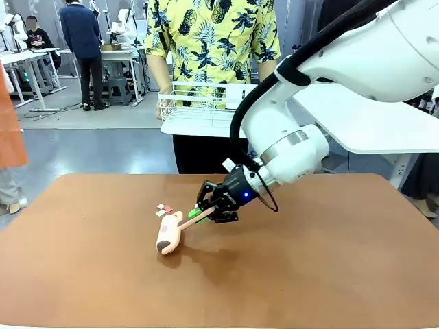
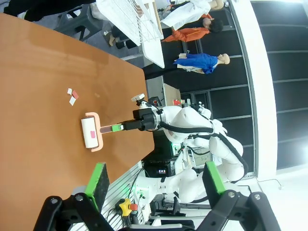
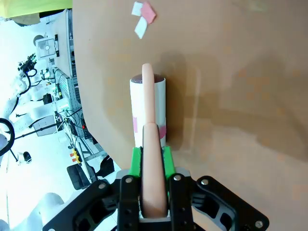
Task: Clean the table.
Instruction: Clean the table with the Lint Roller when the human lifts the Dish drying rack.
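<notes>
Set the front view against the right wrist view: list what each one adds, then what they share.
Front view adds: the person standing at the far side with a white wire rack. Right wrist view adds: cabled equipment past the table edge. Shared: the right gripper shut on the lint roller by its handle, the roller on the table, paper scraps just beyond it.

A person in a yellow shirt with a dark pineapple print [image 1: 212,34] stands at the far side, with a white wire rack [image 1: 199,103] at waist height just in front of them. Farther back, another person in a dark blue top [image 1: 82,38] stands with their back turned among white-topped tables [image 1: 31,65], near a dark stool [image 1: 118,89]. A white tabletop [image 1: 384,130] juts in at the right, and an orange garment [image 1: 10,123] shows at the left edge.
</notes>
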### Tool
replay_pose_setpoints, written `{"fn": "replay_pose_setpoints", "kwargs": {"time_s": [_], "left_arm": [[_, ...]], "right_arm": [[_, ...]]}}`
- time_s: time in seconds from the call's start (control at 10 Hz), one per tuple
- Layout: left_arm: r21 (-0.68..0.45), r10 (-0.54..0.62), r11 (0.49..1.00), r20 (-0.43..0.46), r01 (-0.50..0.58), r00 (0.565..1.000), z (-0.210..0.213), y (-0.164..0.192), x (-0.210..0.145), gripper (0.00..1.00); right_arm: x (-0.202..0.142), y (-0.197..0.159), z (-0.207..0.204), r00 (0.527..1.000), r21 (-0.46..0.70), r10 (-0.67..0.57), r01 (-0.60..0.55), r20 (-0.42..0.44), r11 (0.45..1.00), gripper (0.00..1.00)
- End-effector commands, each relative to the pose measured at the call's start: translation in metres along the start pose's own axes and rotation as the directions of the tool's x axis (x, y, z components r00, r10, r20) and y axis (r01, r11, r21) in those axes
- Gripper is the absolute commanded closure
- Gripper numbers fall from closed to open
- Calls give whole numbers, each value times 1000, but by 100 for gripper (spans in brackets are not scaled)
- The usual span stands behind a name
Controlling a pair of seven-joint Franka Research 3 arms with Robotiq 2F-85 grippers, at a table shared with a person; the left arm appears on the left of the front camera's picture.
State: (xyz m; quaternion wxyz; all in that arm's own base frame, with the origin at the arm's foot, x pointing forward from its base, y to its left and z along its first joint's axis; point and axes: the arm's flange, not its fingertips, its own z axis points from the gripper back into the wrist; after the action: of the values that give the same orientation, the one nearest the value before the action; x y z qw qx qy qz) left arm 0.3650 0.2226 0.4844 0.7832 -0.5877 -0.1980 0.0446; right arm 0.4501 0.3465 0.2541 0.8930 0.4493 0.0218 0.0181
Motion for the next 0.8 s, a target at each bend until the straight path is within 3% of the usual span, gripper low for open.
{"fn": "replay_pose_setpoints", "kwargs": {"time_s": [0.0, 0.7], "left_arm": [[-10, -7, 1000, 5, 7, 1000, 3, -3, -1, 0], [-10, -7, 1000, 5, 7, 1000, 3, -3, -1, 0]], "right_arm": [[-18, -12, -22, 999, 21, 34, -33, -33, 999, 79], [-5, 20, 31, 998, 132, 34, -42, 61, 990, 79]]}}
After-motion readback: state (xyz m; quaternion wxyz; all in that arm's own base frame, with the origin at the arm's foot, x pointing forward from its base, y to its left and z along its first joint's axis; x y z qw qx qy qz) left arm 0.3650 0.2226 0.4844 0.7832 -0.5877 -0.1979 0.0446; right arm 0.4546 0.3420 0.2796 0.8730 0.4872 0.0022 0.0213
